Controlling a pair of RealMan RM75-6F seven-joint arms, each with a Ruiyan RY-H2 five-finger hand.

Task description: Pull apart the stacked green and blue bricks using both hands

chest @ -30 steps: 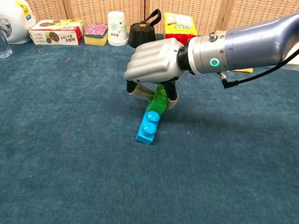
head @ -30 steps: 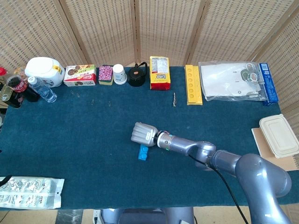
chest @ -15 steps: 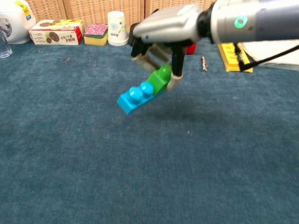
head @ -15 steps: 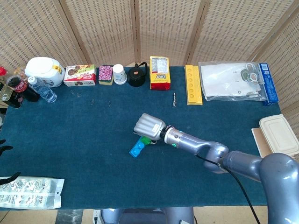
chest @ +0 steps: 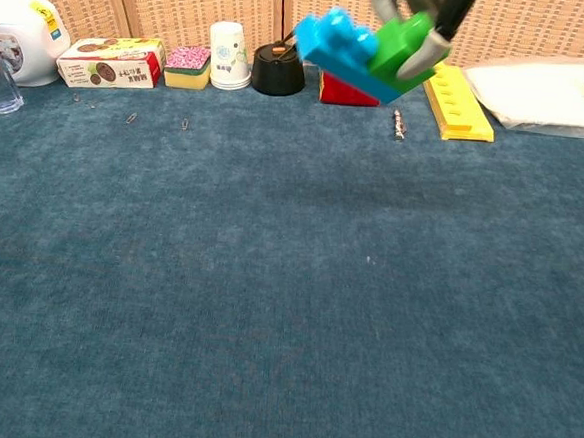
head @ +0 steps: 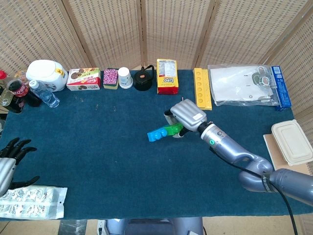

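Note:
The stacked bricks hang in the air, still joined. The blue brick (head: 157, 133) (chest: 339, 48) sticks out to the left, and the green brick (head: 172, 129) (chest: 403, 47) sits between the fingers of my right hand (head: 185, 115). That hand grips the green end from above; in the chest view only its fingers (chest: 432, 33) show at the top edge. My left hand (head: 10, 159) is at the far left edge of the head view, fingers spread, holding nothing, far from the bricks.
A row of items lines the back: white jug (head: 46, 74), snack box (head: 83, 79), paper cup (head: 125, 77), black pot (head: 143, 80), yellow packet (head: 167, 76), yellow strip (head: 202, 88). A plastic packet (head: 32, 201) lies at front left, a lidded container (head: 292, 141) at right.
My right hand has lifted the joined bricks off the table and carried them up and to the right. My left hand has come into view at the left edge.

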